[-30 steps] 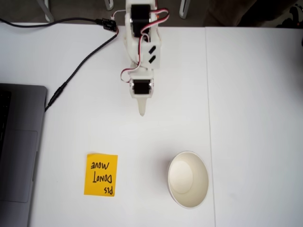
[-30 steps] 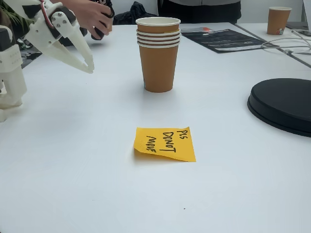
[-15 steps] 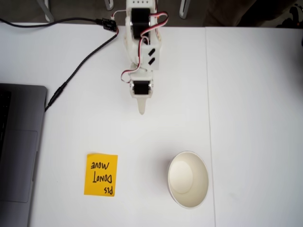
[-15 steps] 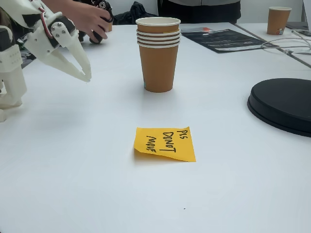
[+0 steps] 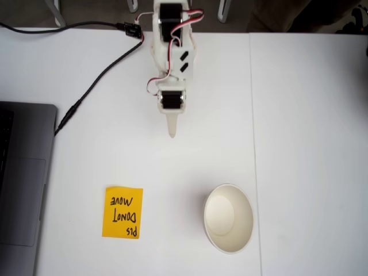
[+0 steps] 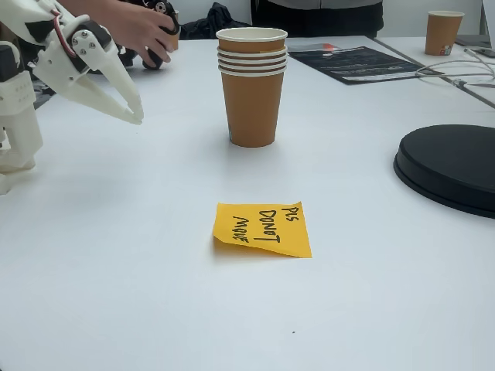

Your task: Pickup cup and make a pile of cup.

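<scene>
Upright on the white counter (image 6: pixel 371 255) stands the pile of cups (image 6: pixel 251 85): brown paper cups nested one inside another, four rims stacked at the top in the side fixed view, a single cream-white mouth (image 5: pixel 229 218) from above, nothing inside. An orange note (image 6: pixel 263 229) reading "PLS DO NOT MOVE" lies flat on the counter, near the pile but apart from it. The tool (image 6: pixel 136 114) hangs above the counter, well left of the pile in the side view, its two white fingers nearly together and holding nothing. A hand (image 6: pixel 139 27) rests behind it. A lone cup (image 6: pixel 444 32) stands far back right, a black disc (image 6: pixel 452 166) at the right edge. From above, a laptop (image 5: pixel 23 184) sits at the left. Compared with a second ago, the tool has shifted only slightly; pile and note are unmoved.
</scene>
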